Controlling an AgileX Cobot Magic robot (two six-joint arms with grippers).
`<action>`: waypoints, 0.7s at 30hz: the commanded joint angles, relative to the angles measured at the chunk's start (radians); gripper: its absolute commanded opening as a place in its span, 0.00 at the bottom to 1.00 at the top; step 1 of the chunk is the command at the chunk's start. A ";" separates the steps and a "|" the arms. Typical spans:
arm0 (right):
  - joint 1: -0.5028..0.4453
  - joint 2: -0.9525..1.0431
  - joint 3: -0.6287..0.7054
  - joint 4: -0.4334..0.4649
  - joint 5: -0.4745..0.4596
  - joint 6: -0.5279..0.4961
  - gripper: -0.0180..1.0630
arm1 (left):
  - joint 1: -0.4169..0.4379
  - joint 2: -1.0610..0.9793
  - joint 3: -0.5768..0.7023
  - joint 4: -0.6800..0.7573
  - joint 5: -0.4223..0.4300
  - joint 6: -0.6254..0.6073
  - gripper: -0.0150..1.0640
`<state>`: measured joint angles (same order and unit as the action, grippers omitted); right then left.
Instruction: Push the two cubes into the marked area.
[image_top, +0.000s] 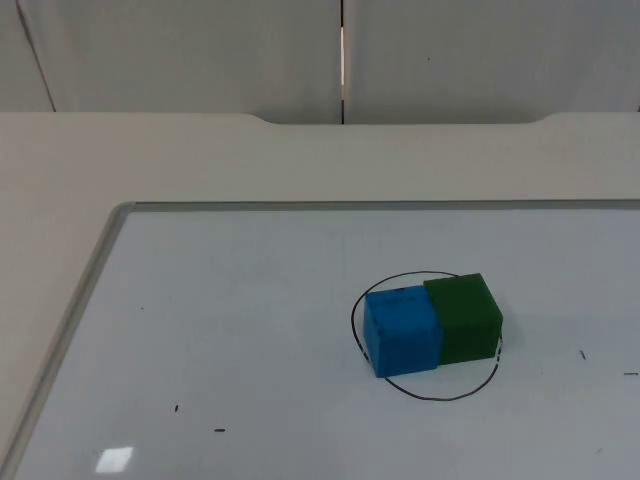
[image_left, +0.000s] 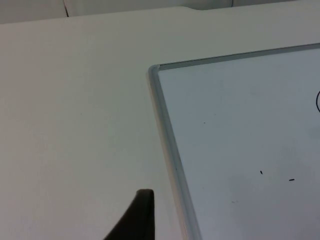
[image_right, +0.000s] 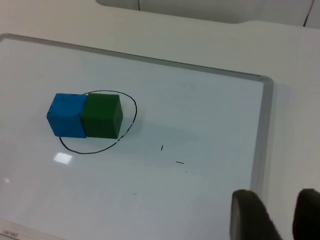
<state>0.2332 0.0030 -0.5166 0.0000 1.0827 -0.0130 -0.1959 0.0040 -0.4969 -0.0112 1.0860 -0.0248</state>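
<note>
A whiteboard (image_top: 250, 330) with a thin grey frame lies flat on the white table (image_top: 200, 160), and both cubes are on it. The blue cube (image_top: 402, 330) and the green cube (image_top: 463, 318) stand side by side with their faces touching, upright and not stacked. Around them a black oval line (image_top: 420, 393) is drawn on the whiteboard. The two cubes sit inside this oval, though the blue cube reaches the line on one side and the green cube reaches it on the other side, so their outer edges cover it there. The pair is in the middle part of the whiteboard, well away from its far edge and from its corners. A few small black marks (image_top: 219, 431) are on the white surface nearer to the front edge.

In the right wrist view the same pair is seen: the blue cube (image_right: 67, 114) against the green cube (image_right: 102, 116), with the oval line (image_right: 87, 150) around them. The right gripper (image_right: 280, 215) hangs above the table just outside the whiteboard's frame, well apart from the cubes; its two black fingertips (image_right: 247, 215) have a clear gap between them and nothing is between.

The left gripper (image_left: 137, 217) waits above the bare table, just beside the whiteboard's frame (image_left: 167, 140) and near one of its corners. I see one dark fingertip of it, and the gripper is open.
</note>
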 joint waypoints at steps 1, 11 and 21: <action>-0.003 -0.003 0.001 0.000 -0.002 -0.006 0.30 | -0.003 -0.004 0.003 -0.007 -0.013 0.004 0.99; -0.003 -0.003 0.001 0.000 -0.002 -0.006 0.89 | -0.003 -0.004 0.003 -0.015 -0.013 0.025 0.99; -0.003 -0.003 0.001 0.000 -0.002 -0.006 0.99 | -0.003 -0.004 0.003 -0.015 -0.013 0.025 0.99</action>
<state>0.2332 0.0030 -0.5166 0.0000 1.0827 -0.0130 -0.1959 0.0040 -0.4969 -0.0112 1.0860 0.0000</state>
